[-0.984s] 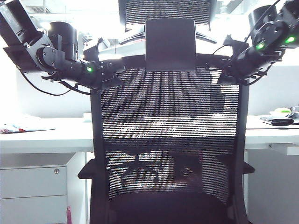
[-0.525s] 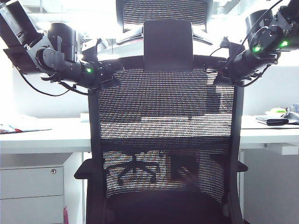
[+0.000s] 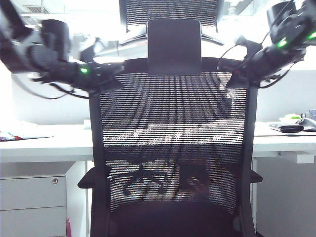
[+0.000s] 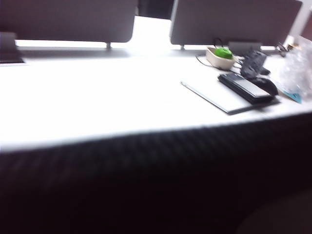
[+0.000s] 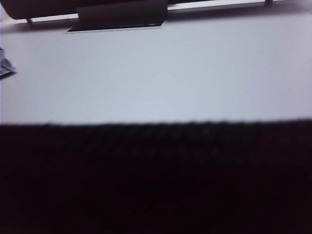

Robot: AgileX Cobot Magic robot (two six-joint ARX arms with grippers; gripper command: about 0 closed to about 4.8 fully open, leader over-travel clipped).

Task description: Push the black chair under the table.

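The black chair (image 3: 173,128) fills the middle of the exterior view, its mesh back toward the camera and its headrest bracket (image 3: 174,47) on top. Behind it runs the table (image 3: 44,143), seen partly through the mesh. My left gripper (image 3: 109,79) is against the top left corner of the chair's back frame. My right gripper (image 3: 236,76) is at the top right corner. Both wrist views show only dark chair mesh (image 4: 146,190) (image 5: 156,180) below the white table top (image 4: 97,97) (image 5: 170,73). The fingers are lost in that dark, so whether they are open or shut is unclear.
A white drawer unit (image 3: 34,197) stands under the table at the left. On the table lie a flat grey notebook (image 4: 219,95), a black case (image 4: 246,85), a bowl with something green (image 4: 222,54) and papers (image 3: 24,134). Divider panels (image 4: 68,19) back the table.
The chair back has shifted slightly left in the exterior view. My left arm has moved with it and is now motion-blurred. My right arm stays at the top right corner.
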